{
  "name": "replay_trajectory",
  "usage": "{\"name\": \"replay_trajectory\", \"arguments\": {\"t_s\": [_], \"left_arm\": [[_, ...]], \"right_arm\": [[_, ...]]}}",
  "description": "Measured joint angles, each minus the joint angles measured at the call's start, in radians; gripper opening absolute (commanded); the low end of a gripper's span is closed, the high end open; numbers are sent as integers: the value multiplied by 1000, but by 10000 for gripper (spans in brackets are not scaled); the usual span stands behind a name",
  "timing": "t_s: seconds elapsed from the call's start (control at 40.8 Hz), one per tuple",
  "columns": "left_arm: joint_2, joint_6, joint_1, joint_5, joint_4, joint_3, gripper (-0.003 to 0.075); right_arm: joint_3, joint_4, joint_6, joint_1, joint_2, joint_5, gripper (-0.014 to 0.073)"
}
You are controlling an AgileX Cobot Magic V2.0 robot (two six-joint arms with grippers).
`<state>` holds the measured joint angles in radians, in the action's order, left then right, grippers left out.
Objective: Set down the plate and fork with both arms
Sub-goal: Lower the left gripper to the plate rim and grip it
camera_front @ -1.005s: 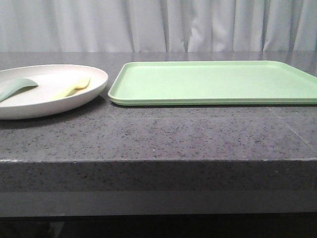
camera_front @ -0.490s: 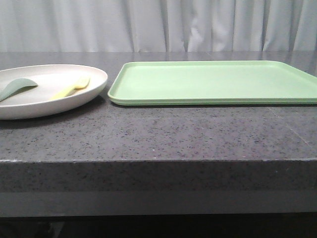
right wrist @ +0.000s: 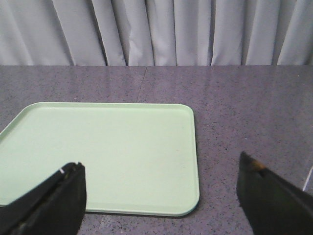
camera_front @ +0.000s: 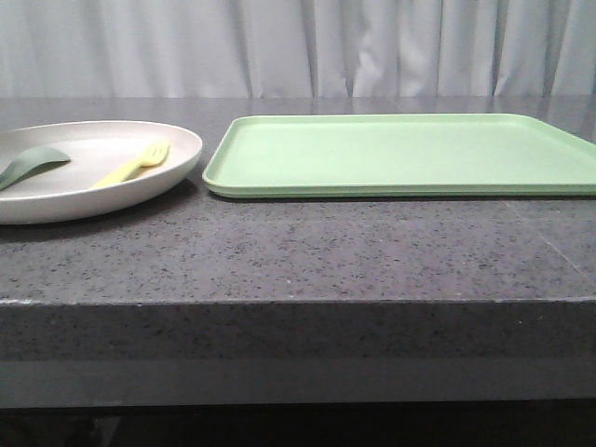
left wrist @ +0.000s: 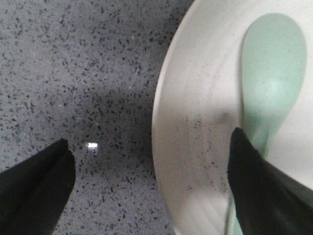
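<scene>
Now fork [camera_front: 133,164] on plate [camera_front: 177,156], tines toward tray [camera_front: 400,154] | left gripper [left wrist: 146,161] wide | right gripper [right wrist: 161,196] wide

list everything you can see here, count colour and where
plate: 1, cream-white, on the counter at the left, beside the tray
fork: 1, pale yellow, lying in the plate, right part
spoon: 1, grey-green, lying in the plate, left part
tray: 1, light green, on the counter centre to right, nothing on it
counter: 1, dark speckled grey
curtain: pale grey, behind the counter
left gripper: 1, black fingers, open, straddling the plate's rim
right gripper: 1, black fingers, open, above the tray's near side
</scene>
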<state>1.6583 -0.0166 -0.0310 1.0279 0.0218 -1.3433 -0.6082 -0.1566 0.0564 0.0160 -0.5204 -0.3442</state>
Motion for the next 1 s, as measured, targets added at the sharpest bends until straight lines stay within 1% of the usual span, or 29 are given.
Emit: {"name": "replay_trajectory", "arguments": {"t_s": [0.343,0.441,0.515,0.564,0.613,0.637,0.686,0.711,0.76,0.784,0.809,0.833,1.005], "left_arm": [[48,0,0,-6,-12,-5,598],[48,0,0,-6,-22,-5,560],[49,0,0,-4,-22,-5,491],[51,0,0,-4,-22,-5,421],[50,0,0,-4,-32,-5,326],[52,0,0,-4,-35,-5,300],[54,0,0,-4,-44,-5,195],[54,0,0,-4,-48,-5,169],[54,0,0,-4,-51,-5,70],[55,0,0,-4,-48,-5,47],[55,0,0,-4,-44,-5,3],[55,0,0,-6,-41,-5,-17],[55,-14,2,-20,-62,-11,-18]], "right_arm": [[0,0,0,0,0,0,644],[0,0,0,0,0,0,644],[0,0,0,0,0,0,644],[0,0,0,0,0,0,644],[0,0,0,0,0,0,644],[0,0,0,0,0,0,644],[0,0,0,0,0,0,644],[0,0,0,0,0,0,644],[0,0,0,0,0,-2,644],[0,0,0,0,0,-2,644],[0,0,0,0,0,-2,644],[0,0,0,0,0,-2,644],[0,0,0,0,0,-10,644]]}}
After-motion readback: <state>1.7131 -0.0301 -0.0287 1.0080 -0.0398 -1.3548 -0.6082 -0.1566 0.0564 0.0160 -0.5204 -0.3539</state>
